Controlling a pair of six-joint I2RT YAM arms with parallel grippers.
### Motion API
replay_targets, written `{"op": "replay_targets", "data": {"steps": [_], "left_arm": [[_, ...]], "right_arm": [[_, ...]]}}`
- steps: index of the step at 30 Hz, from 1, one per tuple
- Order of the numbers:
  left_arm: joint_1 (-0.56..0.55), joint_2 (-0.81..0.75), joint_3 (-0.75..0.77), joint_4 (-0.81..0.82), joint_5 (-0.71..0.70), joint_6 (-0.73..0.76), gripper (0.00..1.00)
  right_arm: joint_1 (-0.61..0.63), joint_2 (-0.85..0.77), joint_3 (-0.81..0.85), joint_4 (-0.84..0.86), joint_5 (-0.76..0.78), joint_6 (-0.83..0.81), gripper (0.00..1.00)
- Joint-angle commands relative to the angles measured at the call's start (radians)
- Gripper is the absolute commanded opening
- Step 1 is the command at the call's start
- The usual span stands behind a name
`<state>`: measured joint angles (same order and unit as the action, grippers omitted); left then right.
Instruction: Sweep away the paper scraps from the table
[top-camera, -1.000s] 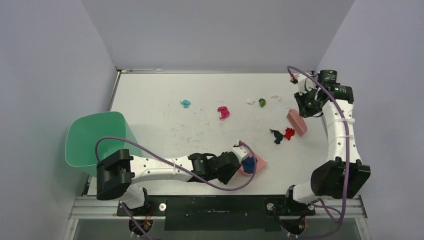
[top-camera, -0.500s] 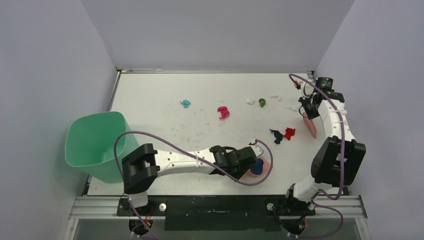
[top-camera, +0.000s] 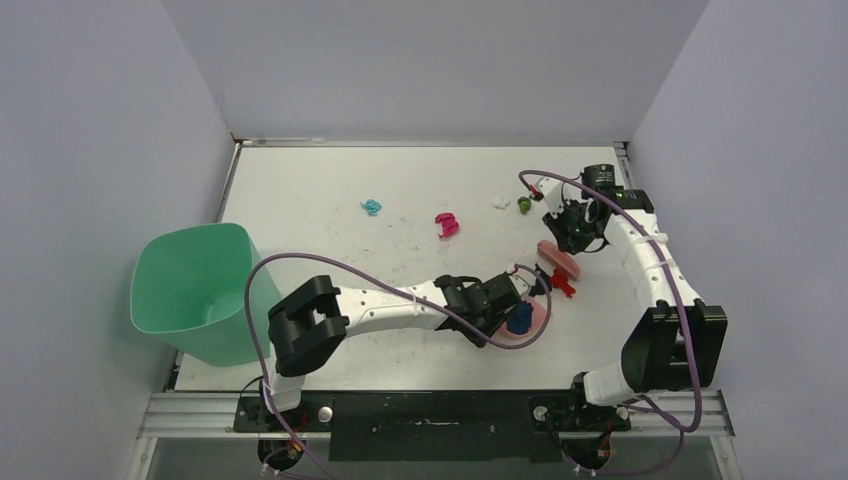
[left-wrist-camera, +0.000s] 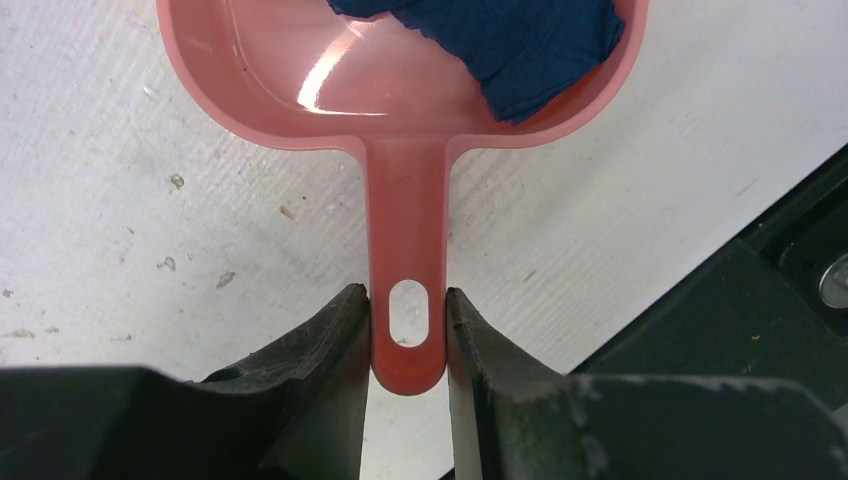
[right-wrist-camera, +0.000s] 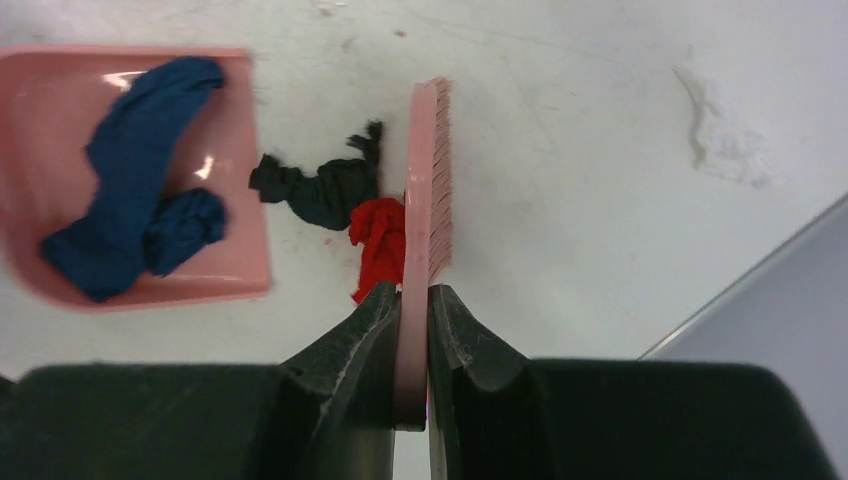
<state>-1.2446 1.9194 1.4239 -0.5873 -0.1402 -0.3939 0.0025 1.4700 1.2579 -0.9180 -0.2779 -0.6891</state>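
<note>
My left gripper (top-camera: 503, 306) (left-wrist-camera: 408, 330) is shut on the handle of the pink dustpan (top-camera: 536, 318) (left-wrist-camera: 400, 100), which lies flat on the table (top-camera: 330, 180). A dark blue wad (top-camera: 519, 318) (left-wrist-camera: 500, 40) lies in the pan. My right gripper (top-camera: 573, 236) (right-wrist-camera: 412, 300) is shut on the pink hand brush (top-camera: 558, 260) (right-wrist-camera: 428, 190). The brush's back faces a red wad (top-camera: 563, 286) (right-wrist-camera: 380, 240) and a black wad (right-wrist-camera: 320, 190) just off the pan's mouth (right-wrist-camera: 240, 240). Teal (top-camera: 371, 207), magenta (top-camera: 446, 224), white (top-camera: 501, 203) and green (top-camera: 524, 204) wads lie farther back.
A mint-green bin (top-camera: 195, 290) stands at the table's left edge. A flat white scrap (right-wrist-camera: 722, 140) lies right of the brush. The table's right rim and the wall run close behind the right arm. The black front rail (left-wrist-camera: 790, 270) is near the dustpan handle.
My right gripper has swept the brush left from the right edge, pushing the red and black wads toward the pan. My left gripper has slid the dustpan right and back to meet them.
</note>
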Motion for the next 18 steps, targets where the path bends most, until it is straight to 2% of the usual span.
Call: {"op": "replay_targets", "data": {"steps": [1,8,14,18], "left_arm": [[0.016,0.032,0.072,0.022,0.028,0.024,0.00],[0.019,0.052,0.081,0.062,0.025,0.032,0.00],[0.017,0.027,0.044,0.102,0.013,0.038,0.01],[0.016,-0.012,-0.001,0.121,-0.010,0.035,0.14]], "right_arm": [[0.037,-0.051,-0.008,-0.184,-0.196,-0.026,0.05],[0.049,-0.056,0.040,-0.310,-0.350,0.007,0.05],[0.049,-0.052,0.080,-0.297,-0.398,0.090,0.05],[0.048,-0.054,0.117,-0.283,-0.368,0.126,0.05]]}}
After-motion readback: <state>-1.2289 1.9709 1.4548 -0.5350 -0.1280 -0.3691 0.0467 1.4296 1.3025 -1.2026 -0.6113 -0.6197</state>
